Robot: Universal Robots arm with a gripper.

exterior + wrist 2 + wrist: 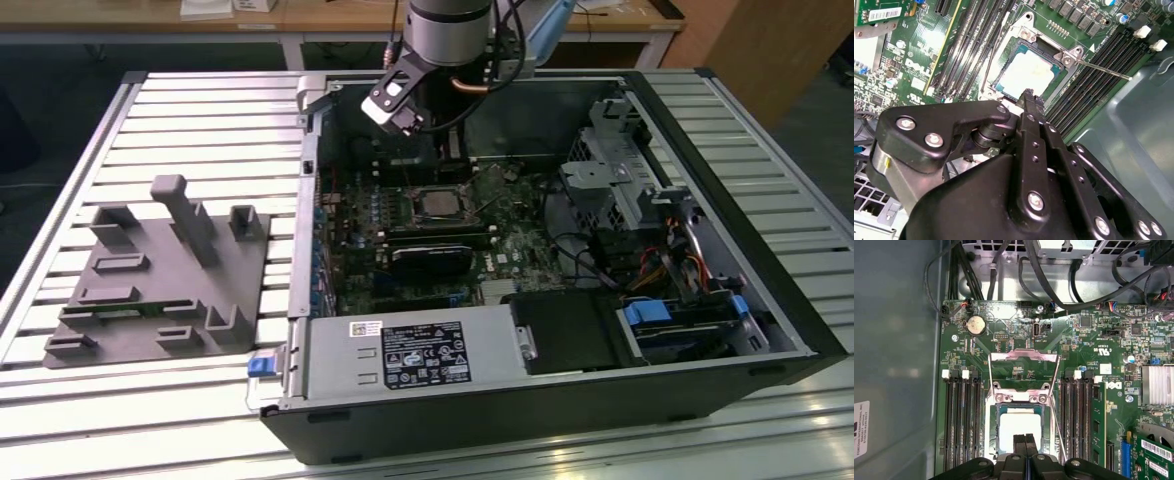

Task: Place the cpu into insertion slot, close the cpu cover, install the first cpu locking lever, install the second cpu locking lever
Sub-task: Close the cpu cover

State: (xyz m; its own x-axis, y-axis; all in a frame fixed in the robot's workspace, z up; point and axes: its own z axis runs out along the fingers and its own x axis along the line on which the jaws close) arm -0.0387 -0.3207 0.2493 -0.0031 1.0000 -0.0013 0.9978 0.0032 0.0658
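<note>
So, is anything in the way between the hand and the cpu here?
Nothing visible does. In the first wrist view the shut hand is right over one edge of the cpu, which already lies in the insertion slot with its pale face bare.

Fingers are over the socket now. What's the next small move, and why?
Probably move the shut fingers to the raised cover and swing it down over the cpu. The cpu is seated, the cover still stands open, and the lever's rod stands out loose past the cover's corner, apparently unlatched.
</note>
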